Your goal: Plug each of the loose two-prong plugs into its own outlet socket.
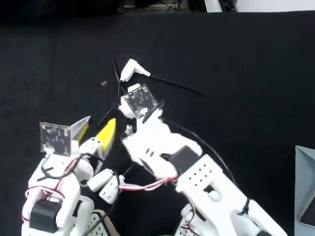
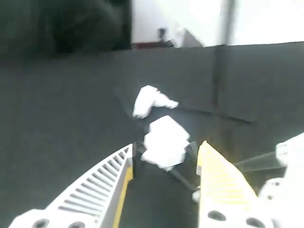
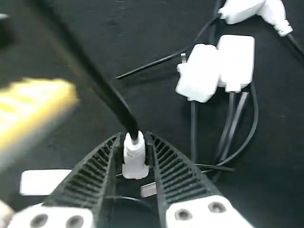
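My right gripper [image 3: 134,138] is shut on a small white two-prong plug [image 3: 134,160] whose black cord runs up and away from it. Beyond it sit two white outlet blocks [image 3: 216,66] side by side, cords trailing from them. A second white plug [image 3: 249,9] lies past them; from above it is the plug [image 1: 132,69] on its long black cord. My left gripper [image 2: 166,147] is open, its yellow-edged fingers [image 2: 216,183] wide apart, nothing between them. It points at the outlet blocks [image 2: 164,142] and the far plug [image 2: 149,100]. From above, the left gripper [image 1: 96,129] hovers beside the right arm [image 1: 157,142].
Black cloth covers the table [image 1: 246,64]. Thin black cords [image 1: 172,83] cross it around the plugs. A flat white piece [image 3: 40,183] lies near my right gripper. A grey box [image 1: 306,187] stands at the right edge. The far and right parts of the cloth are bare.
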Robot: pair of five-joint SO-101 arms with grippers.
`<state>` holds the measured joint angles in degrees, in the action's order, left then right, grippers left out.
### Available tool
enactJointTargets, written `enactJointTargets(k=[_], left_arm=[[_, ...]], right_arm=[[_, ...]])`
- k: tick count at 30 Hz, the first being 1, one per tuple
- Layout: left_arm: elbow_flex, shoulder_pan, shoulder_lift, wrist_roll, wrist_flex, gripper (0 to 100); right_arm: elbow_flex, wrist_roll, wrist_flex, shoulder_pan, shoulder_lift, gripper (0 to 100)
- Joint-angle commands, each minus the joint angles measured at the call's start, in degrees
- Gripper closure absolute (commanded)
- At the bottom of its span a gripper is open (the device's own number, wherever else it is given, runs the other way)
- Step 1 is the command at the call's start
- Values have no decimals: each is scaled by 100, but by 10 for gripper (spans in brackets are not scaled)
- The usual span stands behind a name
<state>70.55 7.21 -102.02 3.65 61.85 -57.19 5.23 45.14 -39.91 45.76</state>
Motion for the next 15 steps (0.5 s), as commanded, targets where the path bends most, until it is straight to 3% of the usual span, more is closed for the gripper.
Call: enactJointTargets(k=[1, 10, 15], left_arm=[[-470, -910, 563, -141, 369, 776], [-1833, -1226, 2840, -2031, 1653, 773], [-2651, -1226, 4149, -2418, 2444, 705]], right_arm=[[180, -237, -220, 343, -84, 987], [171, -589, -475, 1055, -119, 987], [180, -589, -501, 1125, -119, 986]])
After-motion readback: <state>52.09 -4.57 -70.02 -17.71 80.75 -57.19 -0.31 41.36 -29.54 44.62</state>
